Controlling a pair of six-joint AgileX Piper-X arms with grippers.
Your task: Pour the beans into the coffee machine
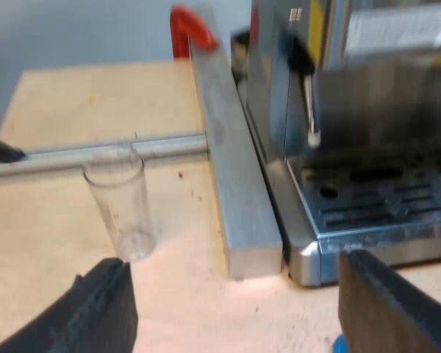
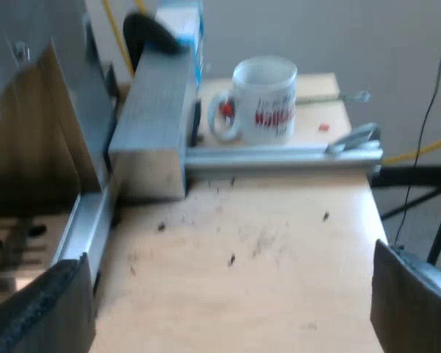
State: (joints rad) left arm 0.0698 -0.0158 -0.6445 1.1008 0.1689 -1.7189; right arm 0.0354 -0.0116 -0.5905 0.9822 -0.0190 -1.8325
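Measuring glass: there it is, the measuring glass, standing on the wooden table just on the near side of a thin metal rail. A thick aluminium bar lies between it and the espresso machine.
Axis: the glass is upright, its long axis vertical, mouth up and base flat on the wood. The wall is clear, and I cannot make out any beans inside.
Left gripper: the left gripper has its fingers spread wide with nothing between them. It hangs short of the glass, which sits off toward one finger rather than in the middle of the gap.
Step in hand: I read this as the approach to the glass, with the pick-up not yet made.
Next move: it looks to call for centring the gap on the glass, going in low around its wall and closing gently. The glass is tall, narrow and slick, so a knock from one finger could tip it. After that comes a lift over the bar to the machine's top, then a tilt.
Machine: its drip tray faces the left gripper, with the steam wand hanging above it.
Right gripper: the right gripper is also spread wide and holding nothing, over bare table flecked with dark specks.
Mug: the mug stands beyond the rail, its handle toward the aluminium block, well apart from the fingers.
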